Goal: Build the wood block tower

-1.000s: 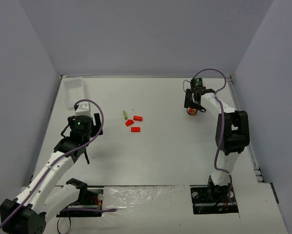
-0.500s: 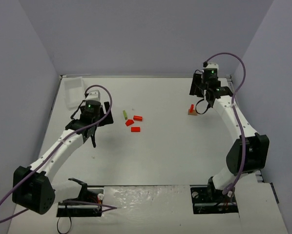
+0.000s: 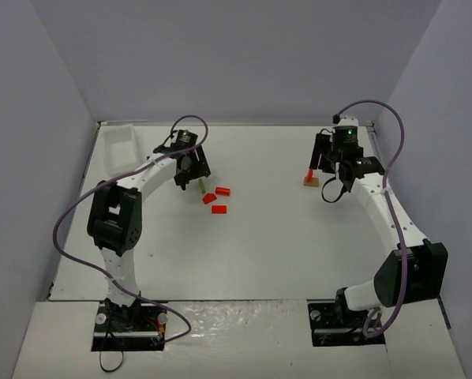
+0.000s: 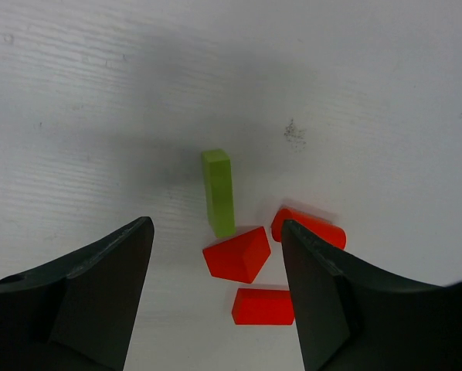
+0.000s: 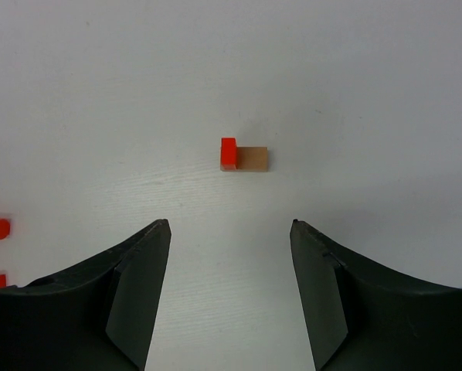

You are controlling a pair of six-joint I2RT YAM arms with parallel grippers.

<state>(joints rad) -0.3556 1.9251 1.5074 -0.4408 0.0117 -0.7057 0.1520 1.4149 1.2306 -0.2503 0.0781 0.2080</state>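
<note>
1. Left gripper (image 3: 190, 172) hung with its jaws spread and nothing between them, right above the loose pieces; you had the yellow-green stick (image 4: 218, 192) framed between the fingers in the wrist view.
2. Right gripper (image 5: 229, 226) stood parted and empty too, poised above the tower (image 5: 242, 157) and clear of it.
3. Progress, by my read: early; the tower was just one red block (image 5: 228, 153) standing on one end of the tan base (image 5: 253, 158), over at the right of the table (image 3: 260, 253).
4. Left for you to do: the stick and three red pieces (image 4: 236, 253) lay close together at mid-table, well apart from the tower; none of them was stacked.
</note>
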